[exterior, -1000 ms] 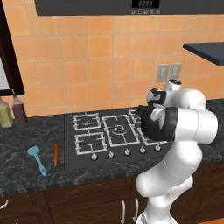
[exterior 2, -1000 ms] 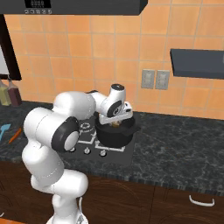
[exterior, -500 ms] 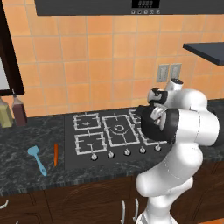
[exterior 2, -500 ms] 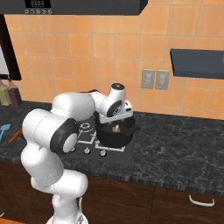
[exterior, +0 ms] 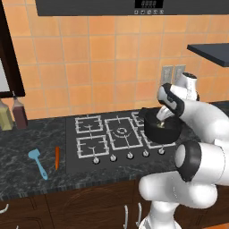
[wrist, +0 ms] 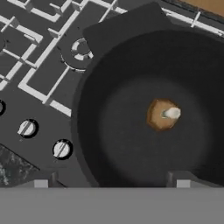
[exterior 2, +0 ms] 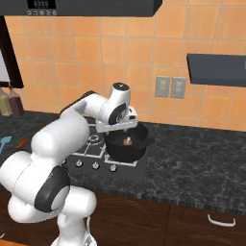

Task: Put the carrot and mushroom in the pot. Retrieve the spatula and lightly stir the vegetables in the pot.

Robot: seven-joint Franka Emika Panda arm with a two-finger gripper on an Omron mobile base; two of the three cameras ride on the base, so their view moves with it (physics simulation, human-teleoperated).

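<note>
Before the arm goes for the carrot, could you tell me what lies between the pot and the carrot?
In the left base view, the stovetop's burner grates and knobs lie between the pot and the carrot, then bare dark counter.

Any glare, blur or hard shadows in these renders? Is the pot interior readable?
Left base view: flat, even light, no glare, carrot and spatula small but crisp. Right base view: same soft lighting, pot casts only a faint shadow. Hand view: coarse and a bit pixelated; dark pot wall loses detail, but the mushroom on its floor reads clearly.
</note>
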